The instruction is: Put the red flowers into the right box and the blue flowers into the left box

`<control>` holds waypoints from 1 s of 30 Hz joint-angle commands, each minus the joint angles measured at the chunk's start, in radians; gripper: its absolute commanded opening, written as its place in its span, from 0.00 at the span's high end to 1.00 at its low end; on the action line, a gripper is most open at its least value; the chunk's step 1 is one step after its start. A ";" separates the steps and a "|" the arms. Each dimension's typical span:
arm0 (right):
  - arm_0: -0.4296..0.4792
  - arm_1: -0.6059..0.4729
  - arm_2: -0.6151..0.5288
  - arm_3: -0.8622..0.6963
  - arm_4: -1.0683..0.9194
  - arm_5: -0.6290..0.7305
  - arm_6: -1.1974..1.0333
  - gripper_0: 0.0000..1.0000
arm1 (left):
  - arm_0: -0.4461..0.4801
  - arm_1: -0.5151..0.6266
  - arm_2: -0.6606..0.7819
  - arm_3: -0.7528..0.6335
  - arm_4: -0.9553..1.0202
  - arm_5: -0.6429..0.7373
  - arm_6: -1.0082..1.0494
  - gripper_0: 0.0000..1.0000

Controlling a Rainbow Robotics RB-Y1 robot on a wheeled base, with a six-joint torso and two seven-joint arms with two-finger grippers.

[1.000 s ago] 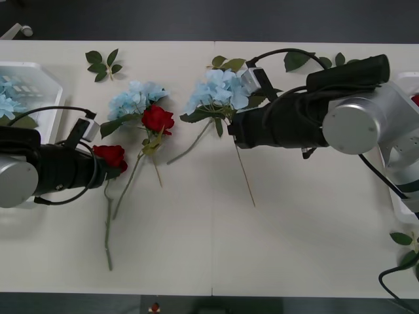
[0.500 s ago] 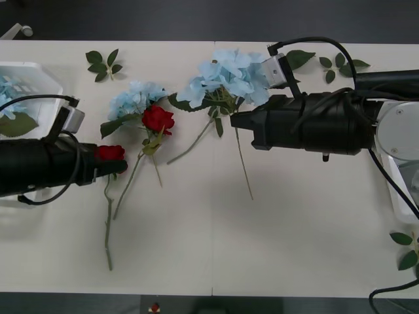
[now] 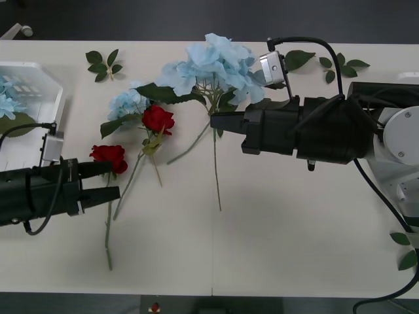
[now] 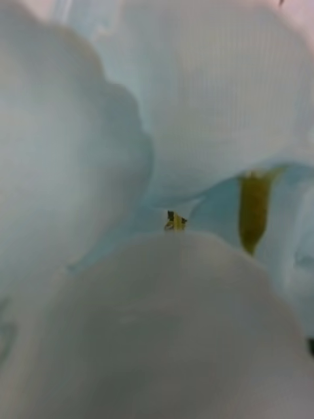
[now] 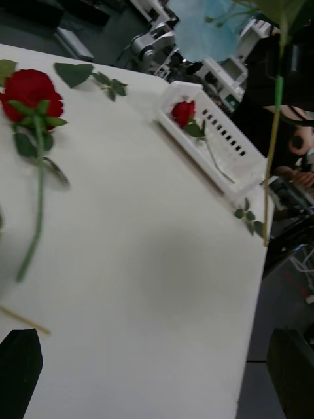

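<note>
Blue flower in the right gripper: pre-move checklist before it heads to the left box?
1. Grip: right gripper holds the lifted blue flower by its stem below the bloom. Ok.
2. Stem clear of table: it hangs down from the gripper; the left wrist view shows it off the surface. Ok.
3. Left box has room: one blue bloom inside, bare slotted bottom beside it. Ok.
4. Path leftward: a second blue flower and a rose lie between; whether the stem clears them, cannot tell.
5. Left gripper, open, is raised by another rose, close to the box. Not ok.
</note>
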 commanded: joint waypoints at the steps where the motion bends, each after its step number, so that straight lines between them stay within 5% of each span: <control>1: -0.009 0.020 0.007 -0.046 -0.037 -0.020 0.030 1.00 | 0.015 -0.054 -0.081 -0.014 0.067 0.016 -0.066 0.00; 25: -0.009 0.021 0.068 -0.046 -0.109 -0.095 0.034 1.00 | -0.044 -0.379 -0.301 -0.014 0.112 -0.019 -0.066 0.01; 28: -0.007 0.023 0.070 -0.046 -0.109 -0.095 0.036 1.00 | -0.061 -0.395 -0.301 -0.014 0.112 -0.025 -0.066 0.13; 30: -0.007 0.023 0.070 -0.046 -0.107 -0.095 0.039 1.00 | -0.073 -0.401 -0.301 -0.014 0.112 -0.033 -0.066 0.32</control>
